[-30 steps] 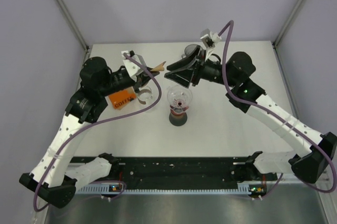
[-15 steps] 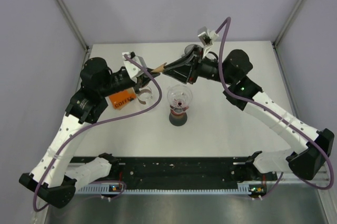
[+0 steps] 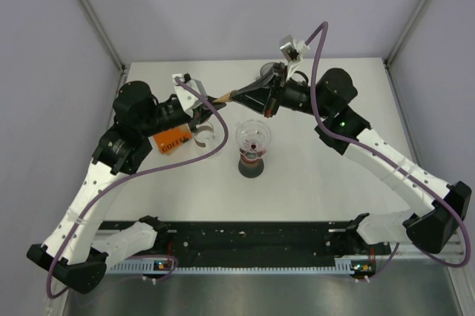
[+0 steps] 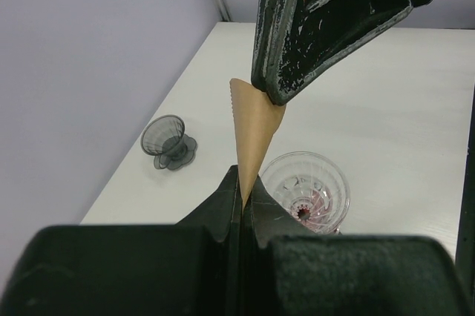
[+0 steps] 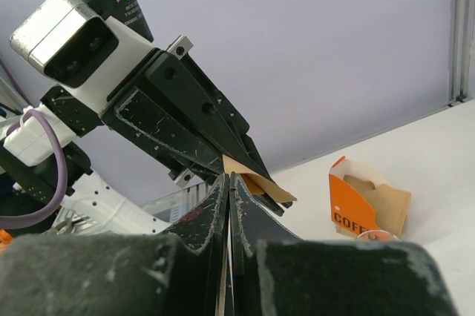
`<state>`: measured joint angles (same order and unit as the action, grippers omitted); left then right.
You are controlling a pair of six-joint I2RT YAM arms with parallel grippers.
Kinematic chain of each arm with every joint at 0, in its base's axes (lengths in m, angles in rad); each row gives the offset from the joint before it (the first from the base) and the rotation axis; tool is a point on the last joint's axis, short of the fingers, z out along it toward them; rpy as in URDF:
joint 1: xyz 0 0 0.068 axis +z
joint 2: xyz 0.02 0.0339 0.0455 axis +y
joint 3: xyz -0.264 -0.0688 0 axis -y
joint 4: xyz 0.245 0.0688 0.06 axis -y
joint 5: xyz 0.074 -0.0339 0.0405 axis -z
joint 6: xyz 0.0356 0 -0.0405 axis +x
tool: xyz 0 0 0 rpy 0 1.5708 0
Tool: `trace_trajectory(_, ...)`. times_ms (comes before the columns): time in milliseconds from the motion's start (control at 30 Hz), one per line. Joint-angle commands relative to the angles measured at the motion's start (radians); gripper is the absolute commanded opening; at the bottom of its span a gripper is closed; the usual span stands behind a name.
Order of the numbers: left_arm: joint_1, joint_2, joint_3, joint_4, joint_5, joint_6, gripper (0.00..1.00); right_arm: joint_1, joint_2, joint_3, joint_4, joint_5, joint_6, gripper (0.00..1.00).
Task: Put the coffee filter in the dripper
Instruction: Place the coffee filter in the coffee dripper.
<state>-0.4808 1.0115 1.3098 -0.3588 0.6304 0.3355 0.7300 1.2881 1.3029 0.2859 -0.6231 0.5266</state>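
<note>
Matt brown paper filter (image 4: pixel 254 127); clear glossy dripper (image 4: pixel 306 186); smooth matt white table (image 4: pixel 401 108).

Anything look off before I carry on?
Nothing spilled. One oddity: the coffee filter, folded flat, is pinched in mid-air by left gripper and right gripper at once; the dripper stands upright.

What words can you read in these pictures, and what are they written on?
"COFFE": black letters on the orange box, seen in the right wrist view; the end of the word is hidden.
The same print on the box in the top view is too small to read for sure.
Nothing else shows any readable word, number or sign.
</note>
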Motion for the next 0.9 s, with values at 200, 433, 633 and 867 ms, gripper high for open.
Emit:
trace_trajectory(200, -0.004, -0.017, -0.003, 0.034, 0.02, 0.011, 0.33, -0.003, -0.016, 0.041, -0.002, 0.031, 0.0, 0.0)
trace_trajectory(433, -0.005, -0.024, -0.001, 0.021, 0.015, 0.03, 0.63, -0.004, -0.029, 0.024, -0.019, 0.083, 0.003, 0.0)
trace_trajectory(633, -0.004, -0.033, 0.014, 0.024, 0.0, 0.108, 0.79, -0.02, -0.052, 0.013, -0.068, 0.203, 0.029, 0.0)
trace_trajectory(867, -0.004, -0.011, 0.012, 0.017, -0.127, 0.076, 0.77, -0.026, -0.053, 0.002, -0.138, 0.281, 0.029, 0.0)
